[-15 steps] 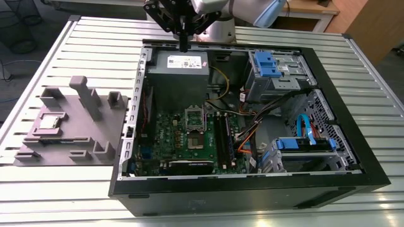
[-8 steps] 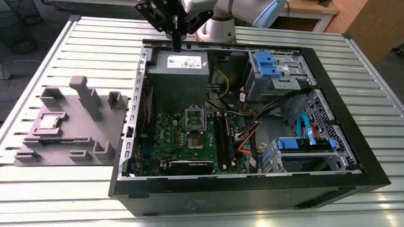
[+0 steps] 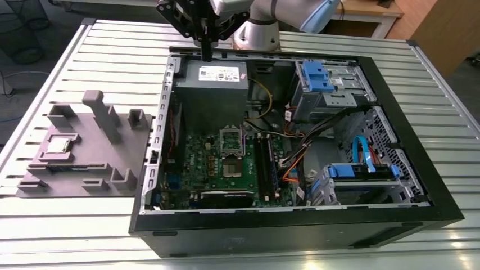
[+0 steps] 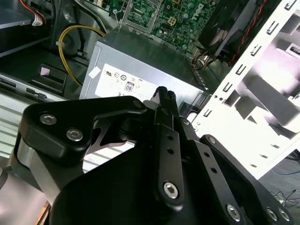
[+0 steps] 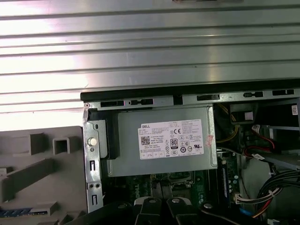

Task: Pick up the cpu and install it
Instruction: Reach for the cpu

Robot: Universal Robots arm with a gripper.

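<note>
One black gripper [image 3: 206, 55] hung at the upper centre of the exterior view, on the end of the pale grey robot arm [image 3: 262, 22]. Its fingertips pointed down at the far edge of the black open computer case [image 3: 300, 230]. In the second wrist view the gripper [image 4: 165, 93] had its two ribbed fingertips [image 4: 161, 92] pressed together, with nothing between them.

Directly under the tips sat the grey metal power supply box with a white label [image 3: 213, 84], seen in both wrist views [image 4: 140, 61] [image 5: 164, 140].

The cpu [image 3: 59, 145], a small flat square chip with a silvery top and pale tan rim, lay in a recess of the grey moulded tray [image 3: 94, 169]. That put it at the middle left of the exterior view, outside the case and well apart from the gripper. Nothing touched it.

Inside the case, the green motherboard [image 3: 225, 174] occupied the lower centre of the exterior view. The rectangular metal socket frame [image 3: 231, 140] stood on the board, between the power supply and the board's near edge.

Two blue plastic drive brackets were noted toward the exterior view's right, one upper [image 3: 318, 76] and one lower [image 3: 360, 170].

Case and tray both rested on the slatted silver metal table [image 3: 112, 50].
</note>
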